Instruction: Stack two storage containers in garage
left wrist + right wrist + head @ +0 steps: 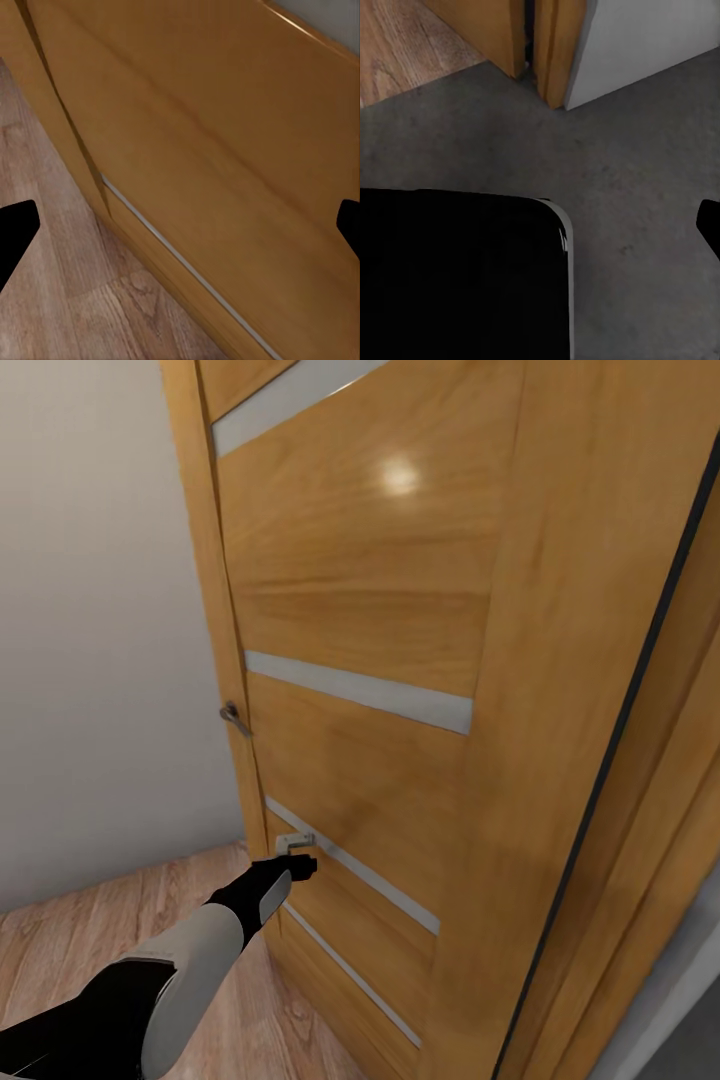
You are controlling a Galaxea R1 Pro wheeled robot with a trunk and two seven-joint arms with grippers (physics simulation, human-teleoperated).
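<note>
The two storage containers are out of view. My left arm reaches forward to a tall orange-brown wooden door with pale glass strips. My left gripper is low against the door's face, well below the metal handle. In the left wrist view the left gripper is open; its black fingertips sit at the two edges of the picture with bare door panel between them. In the right wrist view one black fingertip of my right gripper hangs over dark grey concrete floor, holding nothing.
Light wood planks run to the door's foot beside a beige wall. In the right wrist view, planks meet the concrete at a wooden door frame and a pale wall. My black base lies below the right gripper.
</note>
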